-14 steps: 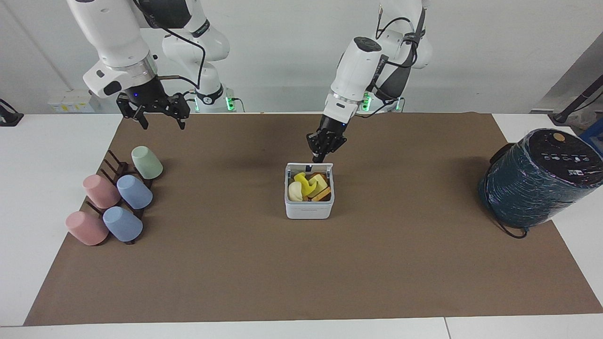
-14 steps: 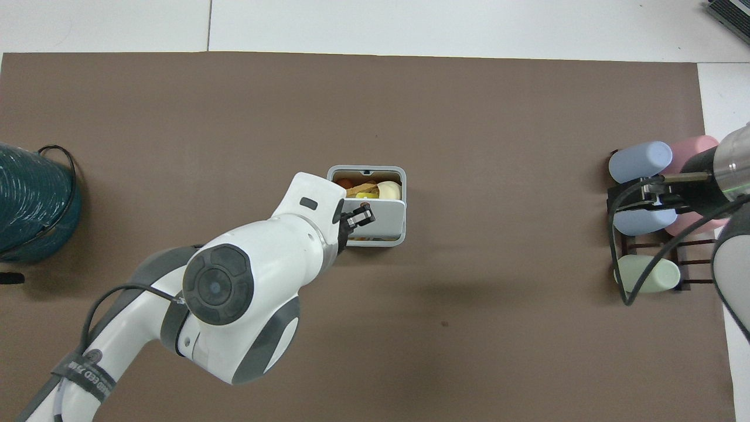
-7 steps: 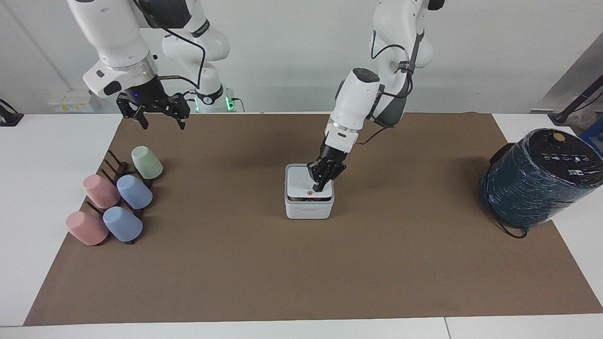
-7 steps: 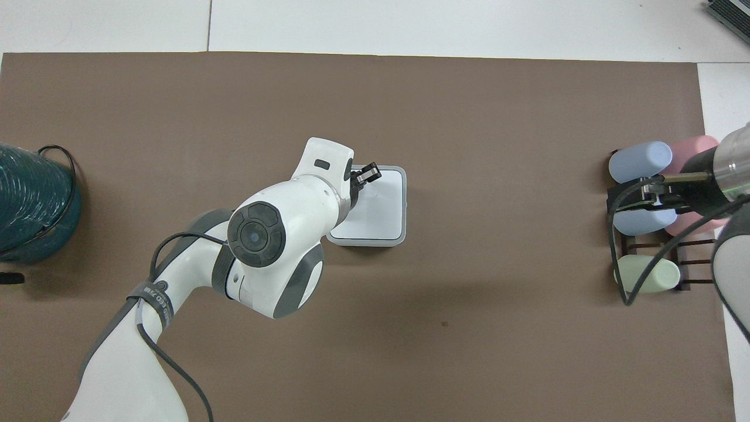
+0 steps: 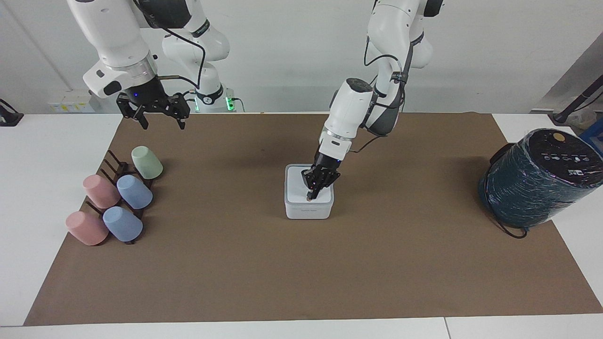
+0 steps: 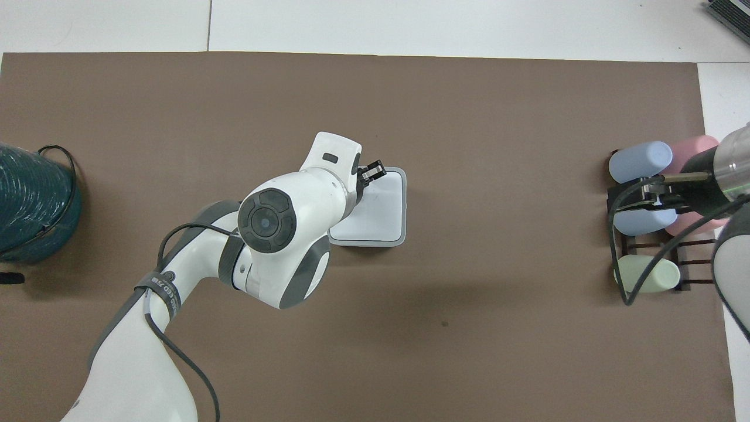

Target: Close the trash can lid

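The small white trash can [image 5: 308,211] stands mid-table on the brown mat. Its white lid [image 5: 297,181] lies flat on top, and the contents are hidden. My left gripper [image 5: 311,196] points down with its fingers shut. Its tip touches the lid at the edge farthest from the robots, on the orange dot. In the overhead view the left arm covers part of the lid [image 6: 384,205], and the left gripper [image 6: 372,172] shows at the can's rim [image 6: 404,234]. My right gripper [image 5: 162,123] is open and empty, and waits in the air over the mat beside the cup rack.
A dark rack [image 5: 115,165] with several pastel cups lying on it sits toward the right arm's end [image 6: 644,252]. A large dark teal cylinder [image 5: 537,179] wrapped in plastic stands at the left arm's end [image 6: 32,205], with a black cable.
The lid went from standing upright to lying flat on the can. My left gripper followed it down and now presses its outer edge. The right arm has not moved.
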Tool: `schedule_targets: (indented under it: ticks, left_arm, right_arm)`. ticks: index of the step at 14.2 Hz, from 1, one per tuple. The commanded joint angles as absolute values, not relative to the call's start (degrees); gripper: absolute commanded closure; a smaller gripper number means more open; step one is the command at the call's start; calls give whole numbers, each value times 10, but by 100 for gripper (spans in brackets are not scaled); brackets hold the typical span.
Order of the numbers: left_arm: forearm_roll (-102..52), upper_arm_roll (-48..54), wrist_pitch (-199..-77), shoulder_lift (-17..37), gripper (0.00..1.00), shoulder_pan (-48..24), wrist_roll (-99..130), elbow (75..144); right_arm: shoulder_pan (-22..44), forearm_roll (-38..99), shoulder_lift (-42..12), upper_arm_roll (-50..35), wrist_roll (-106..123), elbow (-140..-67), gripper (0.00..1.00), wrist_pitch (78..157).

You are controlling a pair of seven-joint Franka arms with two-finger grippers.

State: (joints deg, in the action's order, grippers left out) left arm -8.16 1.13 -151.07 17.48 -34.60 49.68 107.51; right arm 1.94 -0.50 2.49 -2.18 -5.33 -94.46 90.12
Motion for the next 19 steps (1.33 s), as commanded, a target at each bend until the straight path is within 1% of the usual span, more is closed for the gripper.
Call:
schedule_targets:
  ticks: [1,4,6,7,9,11,12,14,15,16,17,19]
  left_arm:
    - [-59,5,-1343,184,82,-344,484,1000]
    - [-58,4,-1225,161,81,-325,456,958]
    - [-58,2,-1181,140,78,-322,440,958]
    - [-58,-1,-1144,126,77,-307,427,956]
    - [-58,-2,-1035,92,75,-266,357,932]
    - [-59,-2,-964,49,68,-189,236,924]
    - [-59,-3,-945,30,61,-153,176,924]
    - [-57,-2,-905,9,43,-83,67,924]
    - [-56,-3,-899,4,29,-56,31,924]
    - [-48,-2,-899,-3,10,-35,12,924]
    - [-34,-1,-901,-8,0,-21,-8,924]
    - [3,-4,-900,-10,0,-15,-31,923]
  right_arm:
    - [18,2,39,-20,-43,-961,0,911]
    - [18,2,39,-20,-43,-961,0,911]
    - [18,2,39,-20,-43,-961,0,911]
    - [18,2,39,-20,-43,-961,0,911]
    - [18,2,39,-20,-43,-961,0,911]
    - [18,2,39,-20,-43,-961,0,911]
    - [18,2,39,-20,-43,-961,0,911]
    - [18,2,39,-20,-43,-961,0,911]
    - [18,2,39,-20,-43,-961,0,911]
    - [18,2,39,-20,-43,-961,0,911]
    - [18,2,39,-20,-43,-961,0,911]
    - [18,2,39,-20,-43,-961,0,911]
